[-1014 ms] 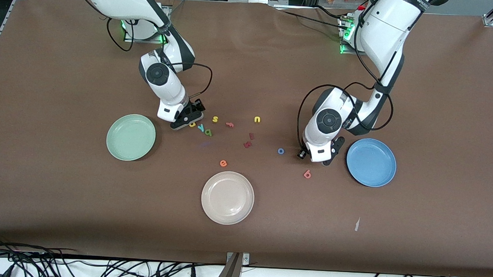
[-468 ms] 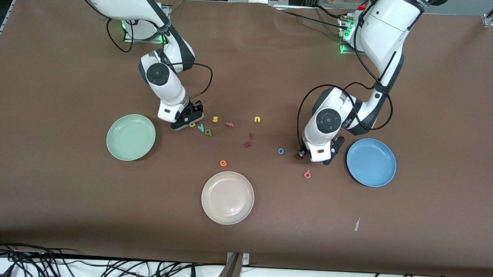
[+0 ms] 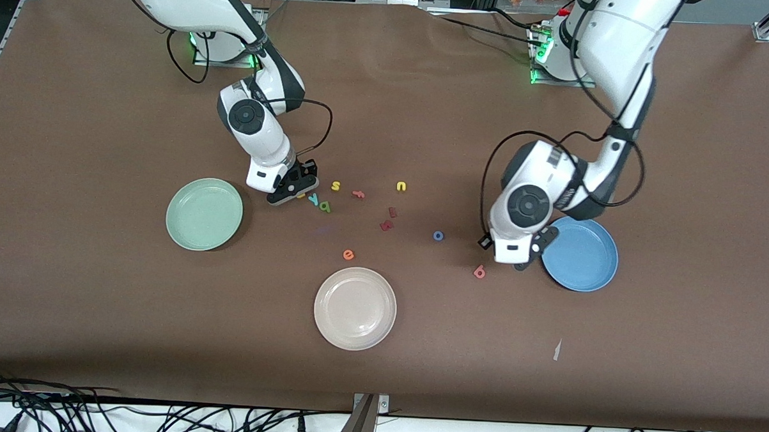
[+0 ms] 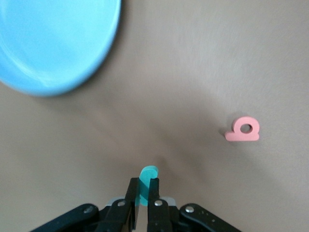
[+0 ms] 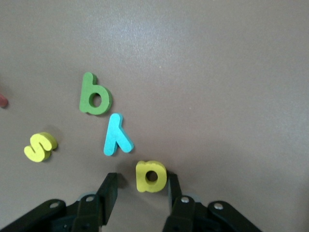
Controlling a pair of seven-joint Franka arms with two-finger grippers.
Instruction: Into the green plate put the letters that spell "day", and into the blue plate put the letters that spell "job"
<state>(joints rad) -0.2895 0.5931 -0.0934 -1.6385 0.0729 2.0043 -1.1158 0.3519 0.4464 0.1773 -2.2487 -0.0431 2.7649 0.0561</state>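
Note:
My left gripper is shut on the teal "j" and hangs over the table just beside the blue plate, also seen in the left wrist view. The salmon "b" and the blue "o" lie on the table nearby. My right gripper is down at the table, open around the yellow round-bowled letter; one finger touches it and a gap shows at the other. The teal "y" and the green letter lie beside it. The green plate holds nothing.
A cream-white plate sits nearer the front camera. Loose letters lie mid-table: a yellow "s", an orange "f", a yellow "u", two dark red letters and an orange "e". A paper scrap lies nearer the front camera than the blue plate.
The left arm has risen and swung toward the blue plate with the teal "j" in its grip. The right gripper's fingers have narrowed around the yellow letter.

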